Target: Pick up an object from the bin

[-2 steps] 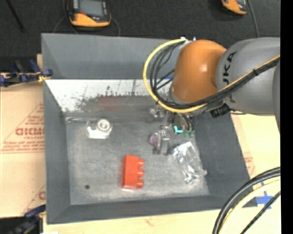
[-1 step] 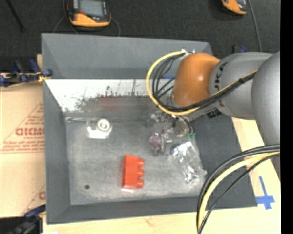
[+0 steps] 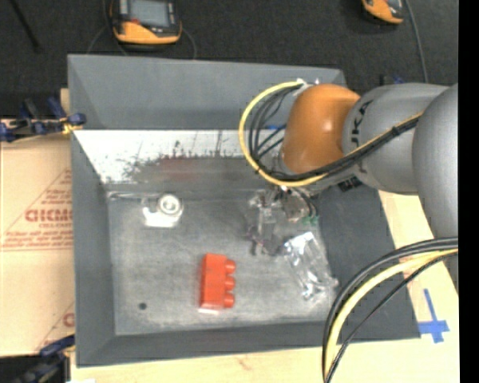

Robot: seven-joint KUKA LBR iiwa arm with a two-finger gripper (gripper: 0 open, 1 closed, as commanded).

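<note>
1. The gripper (image 3: pixel 265 231), a dark metal tool beneath the arm's smooth, rounded orange cover (image 3: pixel 318 126), hangs low over the floor of the bin (image 3: pixel 92 238), right of centre. Whether it is open or closed cannot be told, nor whether it has hold of anything.
2. Nearest to it is a crumpled clear plastic bag (image 3: pixel 307 266), shiny and wrinkled, just beside the gripper at its lower right. Whether the two touch cannot be told.
3. A red plastic block (image 3: pixel 216 282), oblong with rounded studs along one side, lies toward the bin's front, left of the gripper and apart from it.
4. A small white piece (image 3: pixel 161 211) with a ring-shaped top lies well apart, at the left.
5. The bin is grey metal with sloping walls and a scuffed, speckled floor.
6. Black and yellow cables (image 3: pixel 251 138) loop around the orange cover.
</note>
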